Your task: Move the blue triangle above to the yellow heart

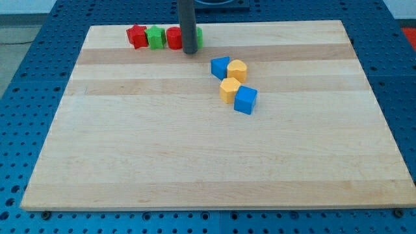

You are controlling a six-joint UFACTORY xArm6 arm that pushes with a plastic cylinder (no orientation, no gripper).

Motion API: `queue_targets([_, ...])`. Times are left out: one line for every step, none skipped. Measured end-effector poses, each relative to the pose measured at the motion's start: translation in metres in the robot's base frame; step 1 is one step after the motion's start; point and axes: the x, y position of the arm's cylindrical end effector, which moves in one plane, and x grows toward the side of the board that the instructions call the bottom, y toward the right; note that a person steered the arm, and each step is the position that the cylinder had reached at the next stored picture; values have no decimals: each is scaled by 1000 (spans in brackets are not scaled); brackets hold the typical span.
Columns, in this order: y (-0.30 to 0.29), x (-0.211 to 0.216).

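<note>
Two blocks touching: blue triangle point(220, 67), yellow heart point(237, 69).

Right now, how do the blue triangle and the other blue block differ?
The blue triangle is wedge-shaped; the blue cube is boxy with square faces. The blue triangle sits nearer the view's top, touching the left side of a yellow block, which looks like the heart; the blue cube sits lower and to the right, against another yellow block. The triangle is closer to my tip. Both are the same blue, and my tip touches neither.

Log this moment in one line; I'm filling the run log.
my tip: at top row, left of blue triangle | triangle touches yellow heart | no contact
</note>
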Motion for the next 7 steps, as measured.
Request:
queue_targets([-10,2])
queue_targets([-11,36])
queue_targets([-11,70])
queue_targets([-11,70])
queue_targets([-8,70])
queue_targets([1,70])
queue_targets([20,70])
